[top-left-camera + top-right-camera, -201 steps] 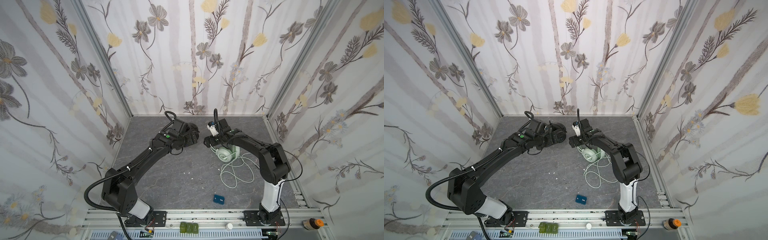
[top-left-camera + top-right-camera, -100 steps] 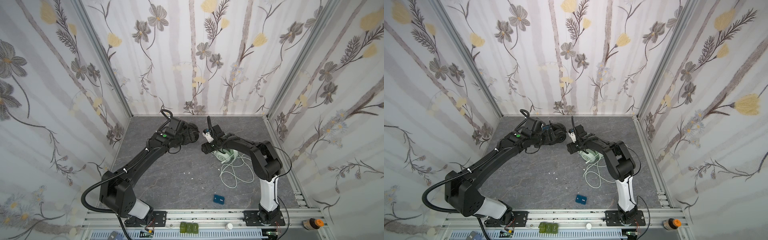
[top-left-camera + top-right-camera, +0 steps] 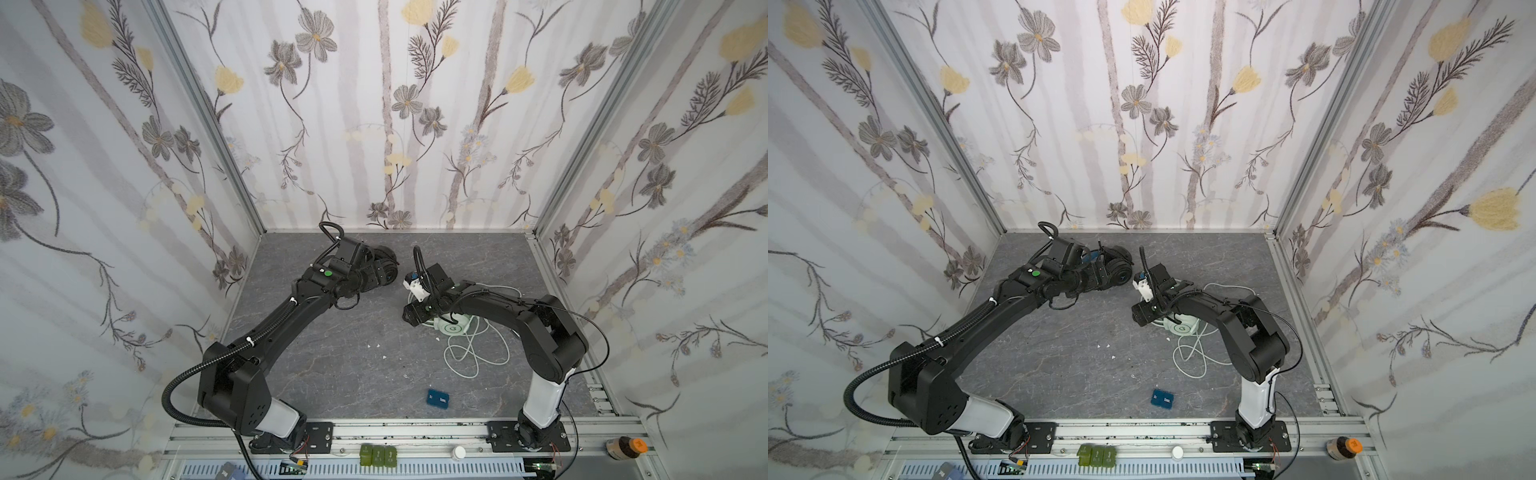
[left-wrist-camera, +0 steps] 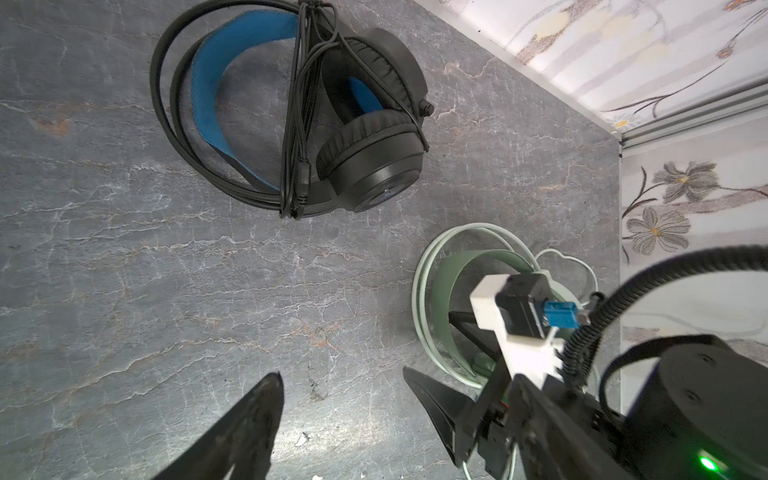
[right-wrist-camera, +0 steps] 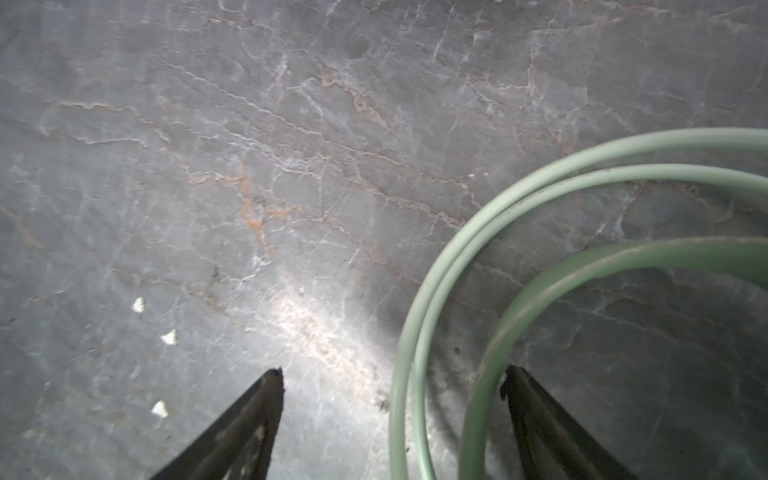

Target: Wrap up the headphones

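Left wrist view catching what top views are hiding: black headphones lying near back wall, cable bundled across blue band. Left gripper hanging spread wide, empty. Right gripper gaping too, mint headphones hoops running between fingertips, unpinched. In a top view, pale cable sprawling loose; blue box print proving unreadable.

Floral-papered walls, grey marbled floor

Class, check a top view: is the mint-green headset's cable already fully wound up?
No, the pale cable lies in loose loops on the table beside the mint-green headset.
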`<state>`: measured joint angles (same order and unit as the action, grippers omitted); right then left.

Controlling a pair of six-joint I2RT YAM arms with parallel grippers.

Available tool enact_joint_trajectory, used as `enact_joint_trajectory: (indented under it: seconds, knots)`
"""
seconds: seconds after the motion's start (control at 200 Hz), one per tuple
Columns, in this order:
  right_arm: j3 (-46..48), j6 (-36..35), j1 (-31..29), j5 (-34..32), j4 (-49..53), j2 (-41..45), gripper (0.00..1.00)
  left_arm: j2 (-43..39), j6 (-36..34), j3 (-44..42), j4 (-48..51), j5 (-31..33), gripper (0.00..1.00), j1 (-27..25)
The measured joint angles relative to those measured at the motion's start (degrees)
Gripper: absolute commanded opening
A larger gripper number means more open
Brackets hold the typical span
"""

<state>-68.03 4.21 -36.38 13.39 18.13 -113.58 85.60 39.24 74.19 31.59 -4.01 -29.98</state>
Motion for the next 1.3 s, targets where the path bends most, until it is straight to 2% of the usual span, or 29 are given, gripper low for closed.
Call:
enact_joint_trajectory:
  seconds: [0.125, 0.28, 0.4, 0.53, 0.675, 0.819, 1.064, 1.299]
  knots:
    - [0.4, 1.5, 0.2, 1.7, 1.3, 4.3, 0.85, 1.7, -0.1, -0.4, 0.1, 0.1, 0.86, -1.2]
    - [-0.7, 2.9, 2.8, 3.2, 2.3, 10.0, 0.86, 6.4, 0.0, 1.6, 1.1, 0.0, 0.93, -3.0]
    - [0.0, 4.2, 8.4, 4.0, 2.7, 13.4, 0.88, 13.8, -0.1, 7.4, 2.1, -1.4, 0.95, -5.2]
    - [0.2, 4.3, 14.0, 2.5, 4.8, 17.1, 0.89, 24.7, -0.9, 17.7, 5.2, -2.3, 0.95, -7.9]
    - [-1.4, 3.1, 16.7, 1.1, 5.6, 19.3, 0.9, 35.1, -3.2, 30.3, 10.5, -1.5, 0.94, -10.8]
    - [-0.2, 2.6, 18.4, 0.2, 5.6, 21.2, 0.9, 42.4, -4.7, 37.8, 15.6, -0.5, 0.92, -11.7]
    - [5.0, 2.6, 20.4, 0.3, 5.2, 22.8, 0.9, 48.4, -7.7, 43.3, 22.0, 2.4, 0.9, -12.6]
    - [5.2, 2.6, 21.0, 1.2, 4.5, 23.8, 0.9, 54.6, -9.2, 48.3, 24.7, 3.8, 0.85, -12.6]
